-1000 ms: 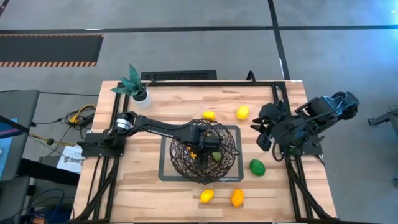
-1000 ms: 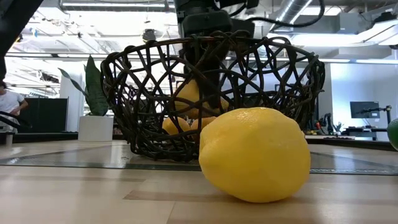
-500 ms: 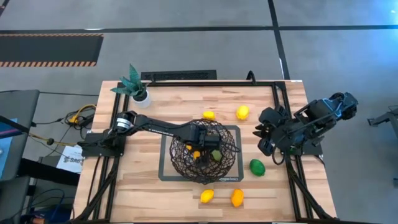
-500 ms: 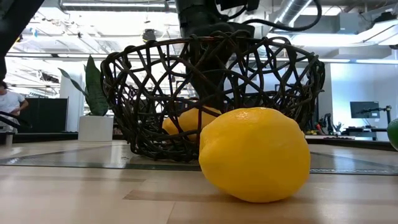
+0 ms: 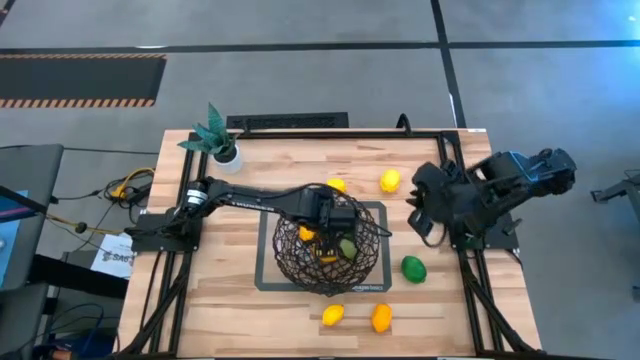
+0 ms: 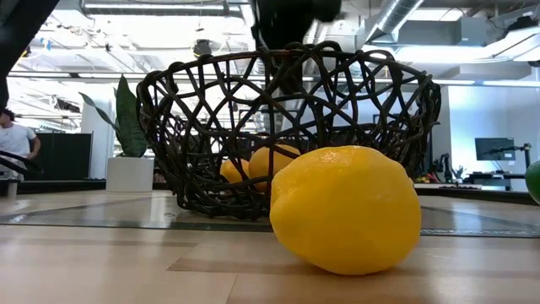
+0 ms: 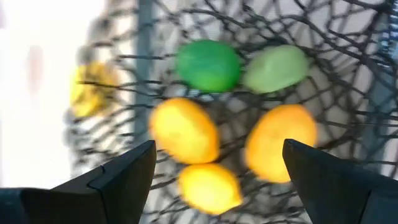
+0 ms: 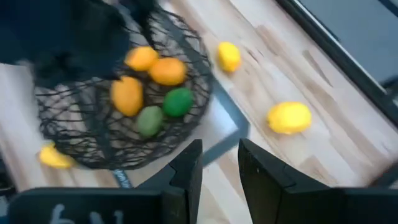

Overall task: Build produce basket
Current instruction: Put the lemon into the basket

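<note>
five fruits already in the basket [image 5: 330, 245], right under the wide-open, empty left gripper [image 7: 211, 168]. five more out on the table [image 5: 230, 300], right gripper [image 8: 214, 165] idling off to the side, fingers narrowly parted around nothing.

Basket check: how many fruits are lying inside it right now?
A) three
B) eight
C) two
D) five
D. Through the basket wires the left wrist view shows five: a dark green fruit, a pale green fruit and three yellow-orange ones, with the open left hand above them.

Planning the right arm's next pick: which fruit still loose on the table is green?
The green fruit on the bare wood right of the basket, below the right tool. The other four loose ones are yellow or orange.
</note>
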`<state>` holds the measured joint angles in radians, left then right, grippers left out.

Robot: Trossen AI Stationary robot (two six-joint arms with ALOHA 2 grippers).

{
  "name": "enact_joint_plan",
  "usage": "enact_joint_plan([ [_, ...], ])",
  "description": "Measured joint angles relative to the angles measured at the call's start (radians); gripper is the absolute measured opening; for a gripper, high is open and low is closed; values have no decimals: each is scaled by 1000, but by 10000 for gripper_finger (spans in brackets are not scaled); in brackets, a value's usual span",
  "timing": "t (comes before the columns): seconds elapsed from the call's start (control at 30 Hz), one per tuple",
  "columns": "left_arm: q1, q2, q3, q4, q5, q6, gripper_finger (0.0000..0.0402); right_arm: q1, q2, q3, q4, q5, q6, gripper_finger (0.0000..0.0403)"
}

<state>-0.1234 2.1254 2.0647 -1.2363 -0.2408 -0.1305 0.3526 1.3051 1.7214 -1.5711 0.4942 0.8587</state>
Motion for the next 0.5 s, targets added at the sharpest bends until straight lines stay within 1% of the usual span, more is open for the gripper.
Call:
enact_joint_plan([
  [0.2, 6, 0, 114, -170, -183, 41, 334, -189, -76, -69, 0, -45, -115, 122],
  [0.3, 23, -1, 147, -238, -206, 42, 333, -287, -133, -87, 1, -47, -180, 122],
  [0.4, 40, -11, 150, -276, -206, 42, 330, -395, -193, -108, 3, -47, -234, 122],
  [0.5, 61, -37, 150, -304, -223, 46, 323, -481, -251, -148, 0, -50, -240, 122],
])
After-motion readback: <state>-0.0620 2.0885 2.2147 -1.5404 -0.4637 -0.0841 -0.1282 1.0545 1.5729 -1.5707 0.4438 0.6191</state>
